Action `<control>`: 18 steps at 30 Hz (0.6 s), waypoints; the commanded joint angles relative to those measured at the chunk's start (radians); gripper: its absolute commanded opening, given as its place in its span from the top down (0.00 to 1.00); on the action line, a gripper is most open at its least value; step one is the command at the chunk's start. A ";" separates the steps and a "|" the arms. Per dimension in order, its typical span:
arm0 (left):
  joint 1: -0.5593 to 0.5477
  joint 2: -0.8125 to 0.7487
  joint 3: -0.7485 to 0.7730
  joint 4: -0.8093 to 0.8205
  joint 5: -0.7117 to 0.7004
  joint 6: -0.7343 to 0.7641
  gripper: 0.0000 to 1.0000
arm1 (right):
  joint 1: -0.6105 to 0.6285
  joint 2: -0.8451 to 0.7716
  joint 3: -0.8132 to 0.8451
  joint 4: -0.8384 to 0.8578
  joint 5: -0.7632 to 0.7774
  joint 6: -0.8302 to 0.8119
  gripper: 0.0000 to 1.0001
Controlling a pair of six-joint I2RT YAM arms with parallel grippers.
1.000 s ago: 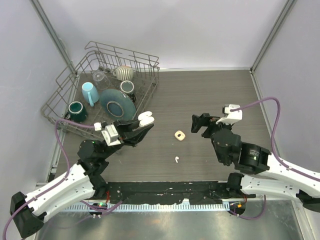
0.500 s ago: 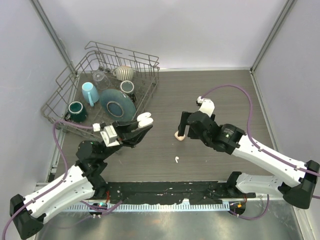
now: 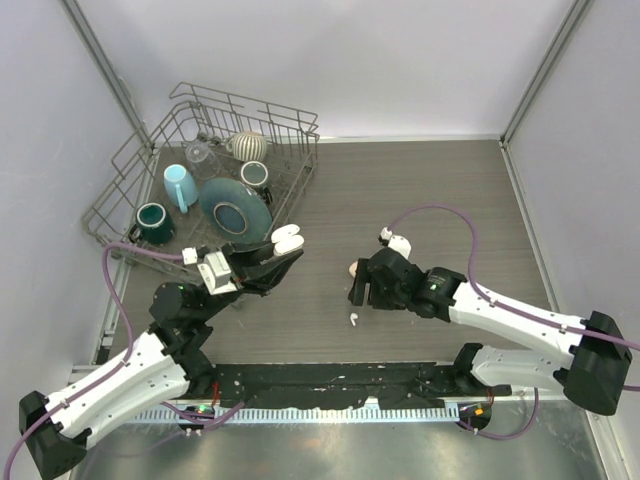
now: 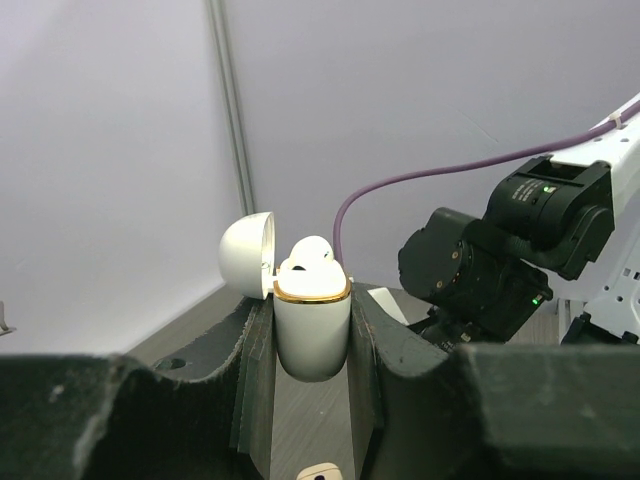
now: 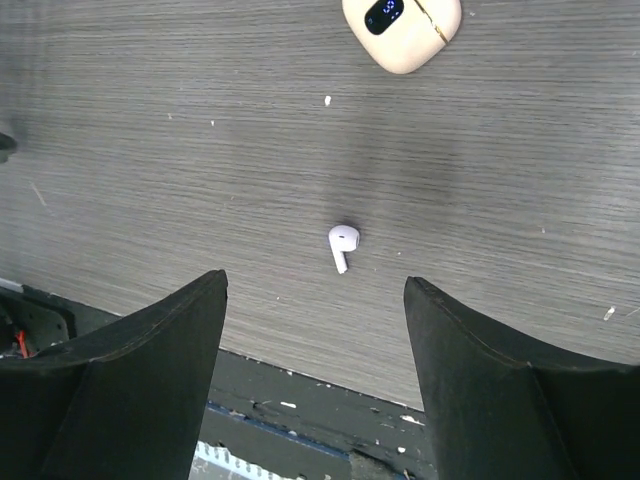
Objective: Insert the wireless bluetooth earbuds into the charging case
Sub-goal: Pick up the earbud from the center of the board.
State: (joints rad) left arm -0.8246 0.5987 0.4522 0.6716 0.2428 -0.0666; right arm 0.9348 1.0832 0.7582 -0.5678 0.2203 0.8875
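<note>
On the dark wood-grain counter (image 3: 430,200), walled by pale grey panels (image 3: 350,60), one earbud (image 5: 342,245) lies loose beneath the right end effector (image 5: 315,290), its jaws spread, while the left end effector (image 4: 312,400) pinches the open charging case (image 4: 312,330) holding a second earbud (image 4: 310,253).

Left fingers (image 4: 210,390) gripping, right fingers (image 5: 150,380) spread wide, pointing down

Dish rack (image 3: 250,105) far left on table (image 3: 440,190). Charging case (image 4: 312,330) between left gripper (image 3: 292,250) fingers, seated earbud (image 4: 308,252) inside. Loose earbud (image 5: 342,243) on table front centre, under right gripper (image 3: 358,291); second case (image 5: 402,30) just behind it.
</note>
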 commanded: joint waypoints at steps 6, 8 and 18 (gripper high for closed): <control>0.004 -0.005 0.013 -0.001 -0.016 0.027 1.00 | 0.145 0.174 0.173 -0.189 0.276 0.118 0.26; 0.002 -0.013 0.014 -0.015 -0.020 0.034 1.00 | 0.170 0.216 0.251 -0.263 0.390 0.204 0.24; 0.004 -0.022 0.014 -0.038 -0.031 0.047 1.00 | 0.171 0.276 0.213 -0.133 0.203 0.192 0.24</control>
State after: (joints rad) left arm -0.8242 0.5865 0.4522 0.6216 0.2268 -0.0399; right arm 1.1042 1.3766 1.0245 -0.7704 0.4572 1.0328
